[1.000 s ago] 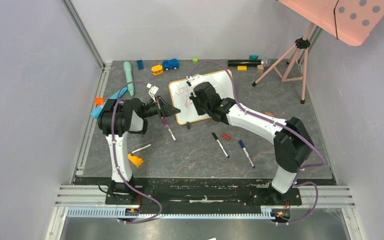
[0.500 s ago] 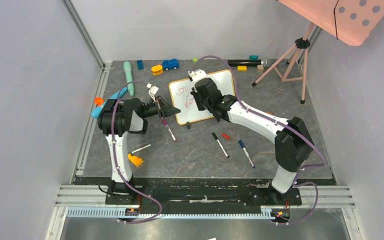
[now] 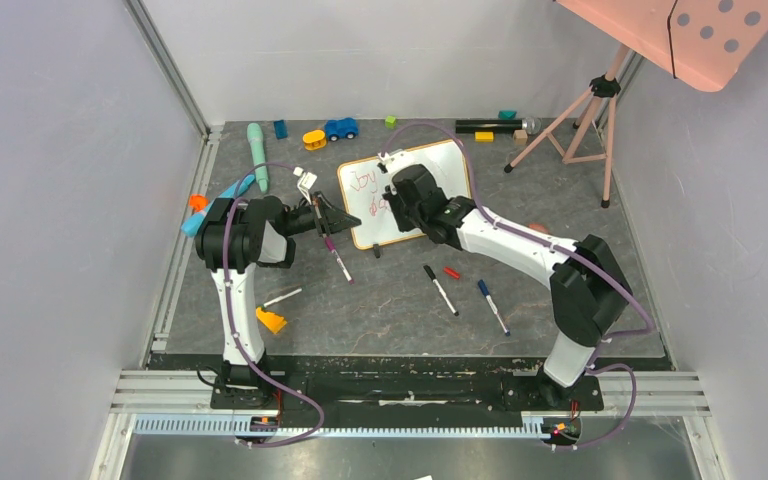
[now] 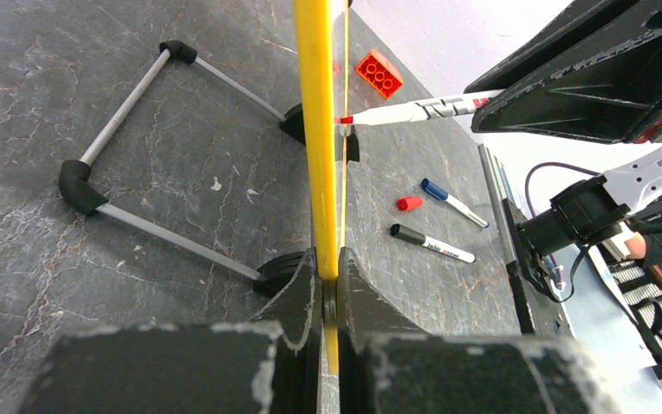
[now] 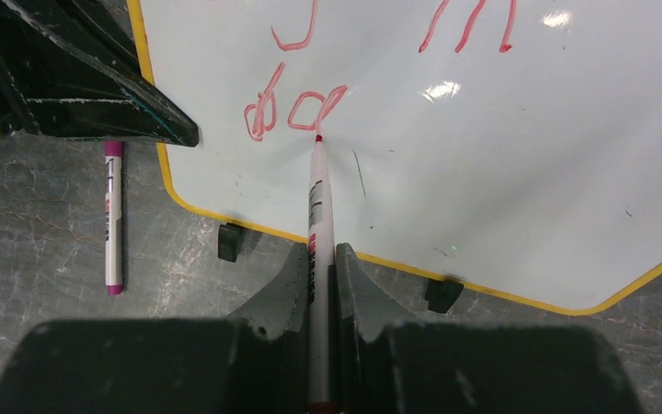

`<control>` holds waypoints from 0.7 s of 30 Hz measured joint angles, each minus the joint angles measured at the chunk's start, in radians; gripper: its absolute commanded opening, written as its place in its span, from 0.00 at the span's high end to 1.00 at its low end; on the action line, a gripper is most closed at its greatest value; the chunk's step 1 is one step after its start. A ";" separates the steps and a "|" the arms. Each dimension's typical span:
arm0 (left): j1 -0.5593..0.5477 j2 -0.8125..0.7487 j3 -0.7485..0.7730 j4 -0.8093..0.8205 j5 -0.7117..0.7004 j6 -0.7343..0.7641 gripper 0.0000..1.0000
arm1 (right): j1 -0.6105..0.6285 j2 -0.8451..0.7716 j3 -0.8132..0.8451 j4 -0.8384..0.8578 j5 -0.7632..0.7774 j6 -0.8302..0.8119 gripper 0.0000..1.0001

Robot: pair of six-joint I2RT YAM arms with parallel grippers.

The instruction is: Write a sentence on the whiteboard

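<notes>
**Right wrist cam: pen tip on board, both tools clamped**

1. Right gripper [image 5: 317, 259]: you see both fingers closed tight on a red marker [image 5: 317, 194], one finger on each side of the barrel. The marker runs straight ahead of the fingers, and its tip touches the whiteboard [image 5: 483, 155].
2. Contact pt: the tip sits at the base of the last red loop in line 2 of the sentence [image 5: 297, 110]. Line 1 lies further ahead of the tip and is cut off at the pic edge. You can't read the line 2 letters for sure from this cam.
3. Board edge: the yellow-orange frame passes just ahead of the fingertips. Two black clip feet [image 5: 229, 241] sit on it, one left of the fingers and one right.
4. Left gripper [image 4: 328, 276]: on the left wrist cam its fingers are pressed onto the board frame, which runs edge-on straight ahead between them.
5. Left of that tool: a wire stand [image 4: 138, 155] w/ black corner pieces lies on the table [image 4: 52, 259]. Its rods run to black feet at the frame.
6. Right of that tool: a black marker [image 4: 431, 244], a blue marker [image 4: 452, 201] and a red cap [image 4: 409, 203] lie near each other on the table. An orange brick [image 4: 377, 74] lies further ahead.
7. Left of the right gripper: a magenta marker [image 5: 113, 220] lies on the table, beside the board frame.
</notes>
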State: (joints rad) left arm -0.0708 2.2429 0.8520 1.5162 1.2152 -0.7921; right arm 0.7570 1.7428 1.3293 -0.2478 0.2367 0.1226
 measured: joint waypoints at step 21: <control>0.000 0.000 -0.001 0.001 0.002 0.002 0.97 | -0.008 -0.168 -0.048 -0.008 -0.081 -0.032 1.00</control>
State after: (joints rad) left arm -0.0708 2.2429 0.8513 1.5173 1.2175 -0.7906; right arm 0.7490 1.5745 1.2808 -0.2558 0.1558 0.0902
